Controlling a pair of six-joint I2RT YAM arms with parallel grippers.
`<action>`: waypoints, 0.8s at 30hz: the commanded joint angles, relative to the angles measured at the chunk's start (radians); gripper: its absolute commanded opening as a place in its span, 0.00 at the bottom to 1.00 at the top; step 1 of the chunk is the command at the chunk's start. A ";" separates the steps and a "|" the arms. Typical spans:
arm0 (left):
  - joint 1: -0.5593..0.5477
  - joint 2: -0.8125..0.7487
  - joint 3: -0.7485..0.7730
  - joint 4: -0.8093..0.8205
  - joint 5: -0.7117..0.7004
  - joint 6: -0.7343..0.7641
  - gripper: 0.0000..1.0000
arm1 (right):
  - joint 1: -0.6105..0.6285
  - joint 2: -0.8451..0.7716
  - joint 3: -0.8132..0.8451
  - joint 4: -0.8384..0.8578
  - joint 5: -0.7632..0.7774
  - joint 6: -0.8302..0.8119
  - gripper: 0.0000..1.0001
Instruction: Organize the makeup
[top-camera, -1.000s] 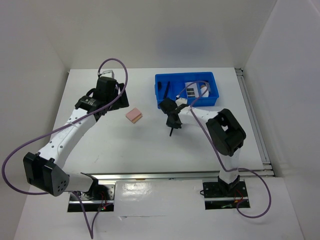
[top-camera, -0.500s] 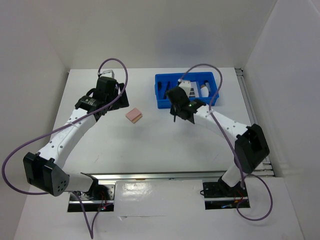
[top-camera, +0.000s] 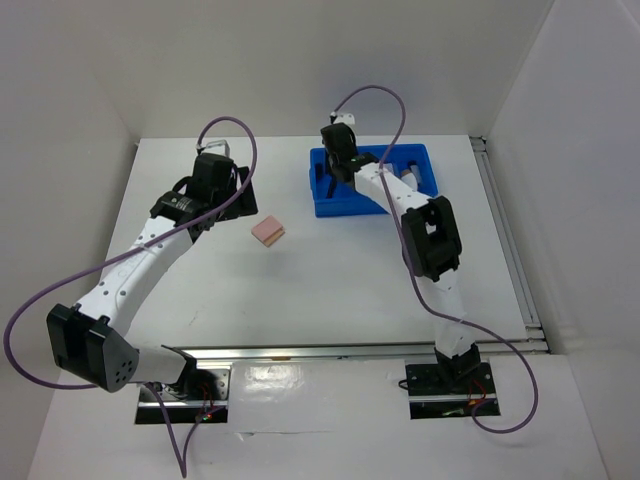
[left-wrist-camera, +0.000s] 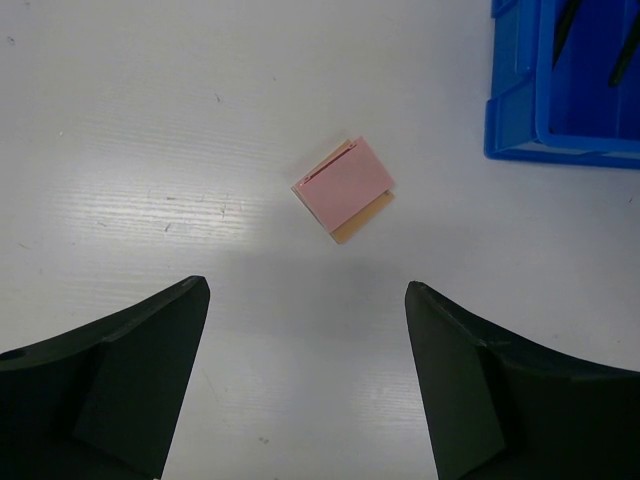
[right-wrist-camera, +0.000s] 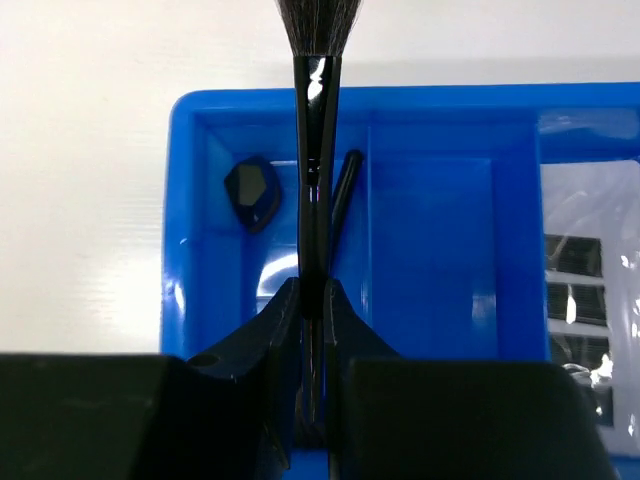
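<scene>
Beside the held brush (right-wrist-camera: 311, 150), apparently a second brush (right-wrist-camera: 343, 190).

Fixed overhead across the whole table (top-camera: 300, 290), both wrist cameras close and downward, blue bin (top-camera: 345, 208) common to all three

White-walled lab booth (top-camera: 330, 60), bare table (top-camera: 300, 300)

pink sponge (left-wrist-camera: 343, 190) lies unobstructed, well apart from bin (left-wrist-camera: 515, 110).
</scene>
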 joint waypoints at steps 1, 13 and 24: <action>0.000 0.013 0.014 0.006 -0.010 0.025 0.93 | 0.000 0.072 0.145 -0.013 -0.041 -0.036 0.00; 0.000 0.032 0.041 -0.013 -0.031 0.005 0.94 | 0.000 0.001 0.189 -0.030 -0.032 -0.026 0.52; 0.000 -0.006 0.041 -0.013 -0.040 0.005 0.94 | 0.029 -0.244 -0.055 -0.016 -0.053 -0.007 0.01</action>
